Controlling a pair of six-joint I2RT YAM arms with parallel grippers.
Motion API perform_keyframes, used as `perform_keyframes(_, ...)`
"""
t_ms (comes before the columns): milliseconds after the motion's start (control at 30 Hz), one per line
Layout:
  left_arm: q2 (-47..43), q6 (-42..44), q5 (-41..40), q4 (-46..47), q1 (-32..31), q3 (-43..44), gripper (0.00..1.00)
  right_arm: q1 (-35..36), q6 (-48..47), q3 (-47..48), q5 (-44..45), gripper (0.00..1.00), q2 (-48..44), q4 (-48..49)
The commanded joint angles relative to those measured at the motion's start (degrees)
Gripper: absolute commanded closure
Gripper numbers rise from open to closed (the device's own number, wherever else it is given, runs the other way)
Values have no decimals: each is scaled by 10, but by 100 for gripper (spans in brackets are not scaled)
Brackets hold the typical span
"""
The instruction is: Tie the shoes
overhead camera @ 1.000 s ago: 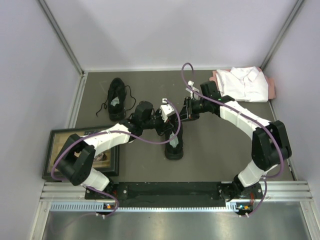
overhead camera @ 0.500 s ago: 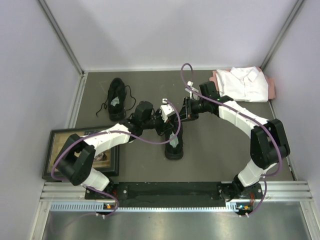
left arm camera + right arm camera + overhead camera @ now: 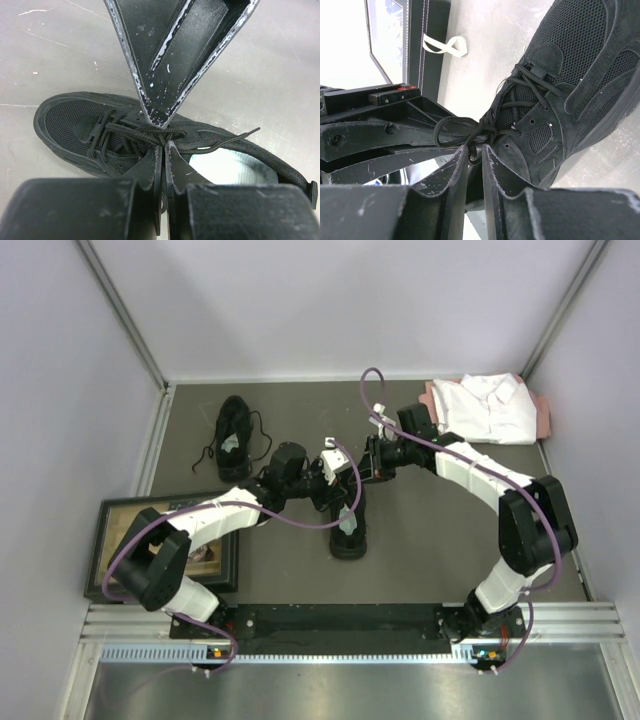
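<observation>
One of the shoes (image 3: pixel 349 532), black with a pale grey insole (image 3: pixel 235 167), lies in the middle of the table with both grippers meeting over its laces. My left gripper (image 3: pixel 164 144) is shut on a black lace strand at the crossing above the tongue. My right gripper (image 3: pixel 476 147) faces it tip to tip, its jaws pinched on a lace loop (image 3: pixel 451 131) with only a narrow gap. From above, the left gripper (image 3: pixel 338 483) and right gripper (image 3: pixel 368 468) nearly touch. The other shoe (image 3: pixel 234 433) sits at the far left with its laces loose.
A folded white shirt (image 3: pixel 490 405) lies at the back right corner. A dark picture frame (image 3: pixel 225 560) lies at the near left, under the left arm, and its edge (image 3: pixel 420 45) shows beside the shoe. Walls close in the table on three sides.
The right arm has eased slightly to the left. Both grippers keep their hold at the laces and the shoes have not moved.
</observation>
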Motion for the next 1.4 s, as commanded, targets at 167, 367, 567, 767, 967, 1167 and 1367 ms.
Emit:
perform_keyframes(167,0,8,9,31,2,0,98,10,4,-7,-16,82,7,23)
perform_keyframes(367,0,5,8,27,2,1,96,10,6,-6,-17,94,5,26)
perform_keyframes(567,-29,1,4,-3,11,-2,75,11,-2,-11,-6,100,-6,22)
perform_keyframes(767,-105,-7,51,-62,55,-16,52,11,-12,-21,2,100,-16,22)
perform_keyframes(967,-130,28,116,-122,100,-5,40,10,-23,-18,7,100,-23,15)
perform_keyframes(1167,-52,117,195,-212,119,90,29,11,-31,-14,9,100,-30,8)
perform_keyframes(1367,23,-104,267,-40,132,86,27,16,-35,-13,14,100,-37,6)
